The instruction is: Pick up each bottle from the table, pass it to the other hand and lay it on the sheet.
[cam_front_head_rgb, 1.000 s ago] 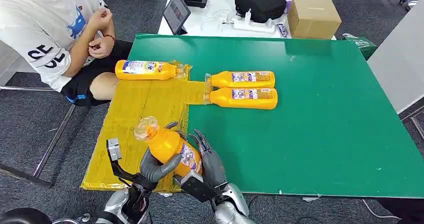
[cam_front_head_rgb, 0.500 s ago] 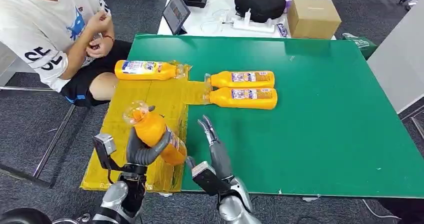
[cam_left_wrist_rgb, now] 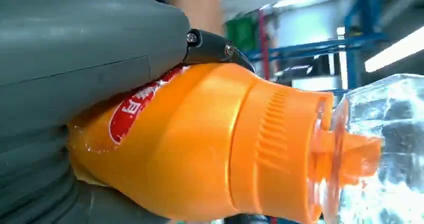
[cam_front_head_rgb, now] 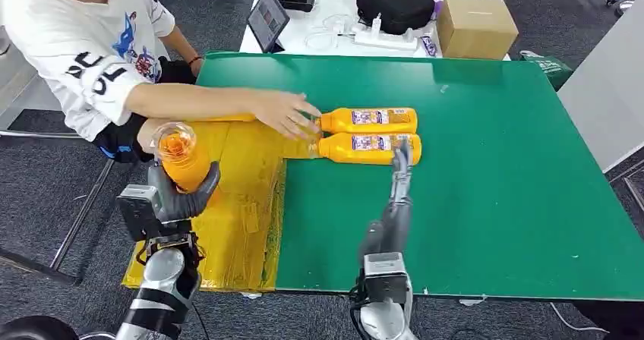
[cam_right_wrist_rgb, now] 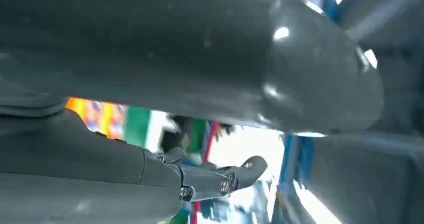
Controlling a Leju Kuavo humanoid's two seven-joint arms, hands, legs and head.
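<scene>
At the lower left of the head view, the robot's left hand point(cam_front_head_rgb: 178, 196) grips an orange plastic bottle with a clear cap point(cam_front_head_rgb: 182, 158), fingers wrapped around its body, cap tilted up toward the camera. The bottle hangs over the near left part of the yellow crinkled sheet point(cam_front_head_rgb: 243, 203), which covers the left edge of the green table point(cam_front_head_rgb: 494, 203). In the left wrist view, the same bottle point(cam_left_wrist_rgb: 215, 149) sits tight against the grey palm, its red label partly showing.

At lower centre, the right arm reaches forward over the green surface; the right hand point(cam_front_head_rgb: 401, 165) holds nothing, its fingers stretched out long and straight, tips just at the nearer lying bottle point(cam_front_head_rgb: 368, 148). The right wrist view shows one dark finger point(cam_right_wrist_rgb: 215, 179) extended.

Four bottles can be counted: the held one, one partly hidden under a person's arm, and two lying side by side at mid-table, caps pointing left toward the sheet, the farther lying bottle point(cam_front_head_rgb: 368, 119) touching the nearer. A person's hand point(cam_front_head_rgb: 285, 112) reaches in from the upper left and rests at their cap ends.

Beyond the green table, at the top of the frame, a white table point(cam_front_head_rgb: 334, 40) carries one tablet point(cam_front_head_rgb: 268, 17), one black bag point(cam_front_head_rgb: 395, 2) and one cardboard box point(cam_front_head_rgb: 476, 25).
</scene>
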